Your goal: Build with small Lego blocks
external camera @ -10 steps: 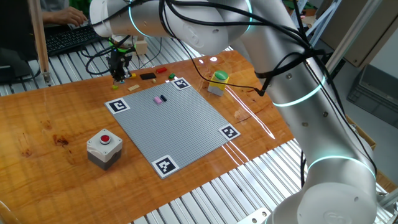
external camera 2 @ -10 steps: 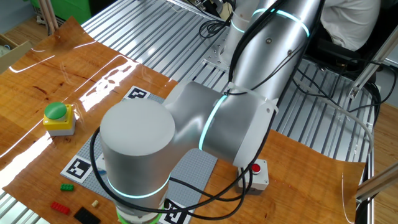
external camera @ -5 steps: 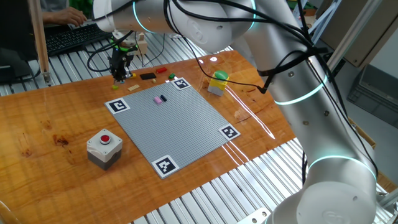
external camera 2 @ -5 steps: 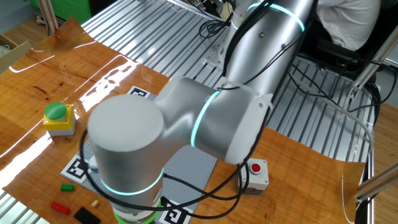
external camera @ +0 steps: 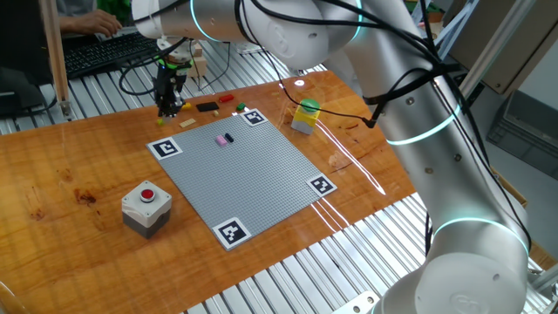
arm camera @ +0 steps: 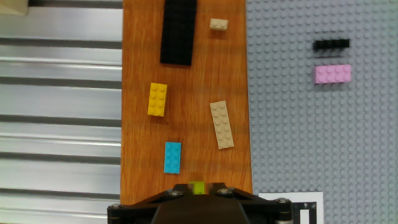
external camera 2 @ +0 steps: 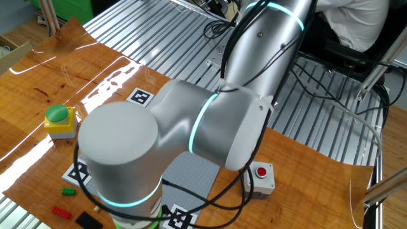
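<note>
My gripper (external camera: 166,111) hangs low over the loose small Lego blocks on the wood left of the grey baseplate (external camera: 253,174). In the hand view the gripper (arm camera: 198,189) has its jaws slightly apart, and a lime brick (arm camera: 198,186) shows in the narrow gap; I cannot tell whether they touch it. Ahead lie a blue brick (arm camera: 173,157), a yellow one (arm camera: 157,99), a tan one (arm camera: 222,124) and a long black one (arm camera: 178,31). A pink brick (arm camera: 333,74) and a thin black one (arm camera: 331,45) sit on the baseplate (arm camera: 311,137).
A grey box with a red button (external camera: 146,205) stands at the front left. A yellow box with a green round top (external camera: 306,114) stands right of the plate. Red (external camera: 227,98) and green (external camera: 240,107) bricks lie at the back. A keyboard (external camera: 96,52) lies behind.
The arm's upper links have swung a little, and the hand has stayed in place over the loose bricks. The bricks on the table and plate have not moved.
</note>
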Robot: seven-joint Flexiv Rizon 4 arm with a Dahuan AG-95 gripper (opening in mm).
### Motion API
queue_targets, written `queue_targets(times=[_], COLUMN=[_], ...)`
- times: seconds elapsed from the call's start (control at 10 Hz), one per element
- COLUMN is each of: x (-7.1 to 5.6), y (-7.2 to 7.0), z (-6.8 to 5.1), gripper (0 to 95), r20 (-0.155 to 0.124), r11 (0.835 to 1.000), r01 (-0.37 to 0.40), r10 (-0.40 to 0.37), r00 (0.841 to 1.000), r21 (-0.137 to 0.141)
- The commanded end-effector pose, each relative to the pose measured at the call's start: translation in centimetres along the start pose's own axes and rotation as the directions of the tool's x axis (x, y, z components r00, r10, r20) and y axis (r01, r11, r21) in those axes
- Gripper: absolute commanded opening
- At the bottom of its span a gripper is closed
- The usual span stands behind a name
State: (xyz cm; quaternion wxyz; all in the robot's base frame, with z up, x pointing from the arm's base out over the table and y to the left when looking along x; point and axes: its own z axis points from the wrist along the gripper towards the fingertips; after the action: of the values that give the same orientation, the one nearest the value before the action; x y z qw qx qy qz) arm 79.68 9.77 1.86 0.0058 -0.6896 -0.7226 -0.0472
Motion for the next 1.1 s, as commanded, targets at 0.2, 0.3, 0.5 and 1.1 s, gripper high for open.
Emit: queue_targets(times=[0.2, 0.3, 0.5, 1.1], x=[-0.01, -0.01, -0.01, -0.01], y=[-0.27, -0.27, -0.27, -0.27], z=[-0.16, -0.16, -0.16, -0.16], gripper=[38.0, 38.0, 38.0, 38.0], r20=[0.0, 0.001, 0.002, 0.003], r11=[1.0, 1.0, 1.0, 1.0], r01=[0.004, -0.001, -0.004, -0.014], r10=[-0.004, 0.001, 0.004, 0.014], r00=[1.0, 1.0, 1.0, 1.0], r21=[-0.005, -0.008, -0.011, -0.021])
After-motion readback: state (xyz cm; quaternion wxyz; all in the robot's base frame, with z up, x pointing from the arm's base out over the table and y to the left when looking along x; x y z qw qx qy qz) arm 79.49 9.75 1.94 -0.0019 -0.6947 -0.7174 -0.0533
